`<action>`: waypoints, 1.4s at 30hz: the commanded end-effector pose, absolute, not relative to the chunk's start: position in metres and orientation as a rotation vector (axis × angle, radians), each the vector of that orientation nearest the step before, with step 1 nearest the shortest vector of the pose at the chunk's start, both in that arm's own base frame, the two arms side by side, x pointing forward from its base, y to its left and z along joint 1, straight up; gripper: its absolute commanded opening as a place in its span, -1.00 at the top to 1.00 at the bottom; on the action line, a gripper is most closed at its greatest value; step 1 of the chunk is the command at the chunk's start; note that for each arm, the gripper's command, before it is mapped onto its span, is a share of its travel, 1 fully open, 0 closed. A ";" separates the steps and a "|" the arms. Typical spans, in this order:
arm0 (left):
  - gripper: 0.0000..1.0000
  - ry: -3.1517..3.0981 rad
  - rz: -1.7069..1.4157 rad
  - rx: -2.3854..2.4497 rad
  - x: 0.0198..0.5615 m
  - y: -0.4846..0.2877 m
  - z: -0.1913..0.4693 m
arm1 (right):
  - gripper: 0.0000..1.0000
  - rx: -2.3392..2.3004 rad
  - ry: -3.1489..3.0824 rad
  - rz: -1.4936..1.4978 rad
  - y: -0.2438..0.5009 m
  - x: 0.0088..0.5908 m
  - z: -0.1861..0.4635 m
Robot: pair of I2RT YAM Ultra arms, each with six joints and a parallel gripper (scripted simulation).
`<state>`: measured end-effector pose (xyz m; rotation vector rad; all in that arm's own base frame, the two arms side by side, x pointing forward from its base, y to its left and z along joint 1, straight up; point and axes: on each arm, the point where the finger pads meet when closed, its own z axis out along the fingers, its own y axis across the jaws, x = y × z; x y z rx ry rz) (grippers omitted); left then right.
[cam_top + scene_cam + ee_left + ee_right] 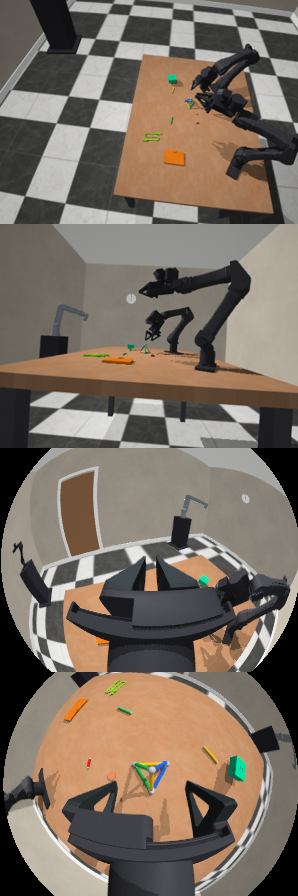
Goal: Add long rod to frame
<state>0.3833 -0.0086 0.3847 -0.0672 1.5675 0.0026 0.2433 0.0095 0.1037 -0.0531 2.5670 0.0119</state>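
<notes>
The frame (191, 103) (145, 349) (152, 770) stands on the table as a small pyramid of blue, green and yellow rods with steel balls. In the right wrist view rods run from the raised top ball to three base balls, and rods join the base balls. No gap shows at its joints. My right gripper (151, 784) (150, 339) is wide open and empty, above and just short of the frame. My left gripper (151, 558) (140, 291) is raised high over the table, its fingers a narrow gap apart with nothing between them.
A yellow rod (210, 755) (173, 90) lies near the teal box (237, 769) (172, 79). A green rod (124, 710) (172, 120), a short red rod (89, 763) (198, 123), an orange disc (111, 776), a lime cable-like piece (152, 137) and an orange slab (174, 158) lie elsewhere.
</notes>
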 end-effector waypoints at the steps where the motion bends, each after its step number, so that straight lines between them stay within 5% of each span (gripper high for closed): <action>1: 0.72 1.589 -0.016 0.022 0.383 -0.009 0.400 | -1.00 -0.040 2.507 0.019 0.008 0.246 0.108; 17: 0.72 1.570 0.005 0.005 0.383 0.001 0.411 | -1.00 -0.041 2.469 0.019 0.008 0.252 0.117; 33: 0.72 1.569 0.004 0.003 0.381 0.001 0.409 | -1.00 0.001 1.723 0.004 0.001 0.350 0.353; 42: 0.72 1.558 0.000 0.000 0.381 0.001 0.412 | -1.00 0.009 1.571 -0.004 -0.001 0.373 0.405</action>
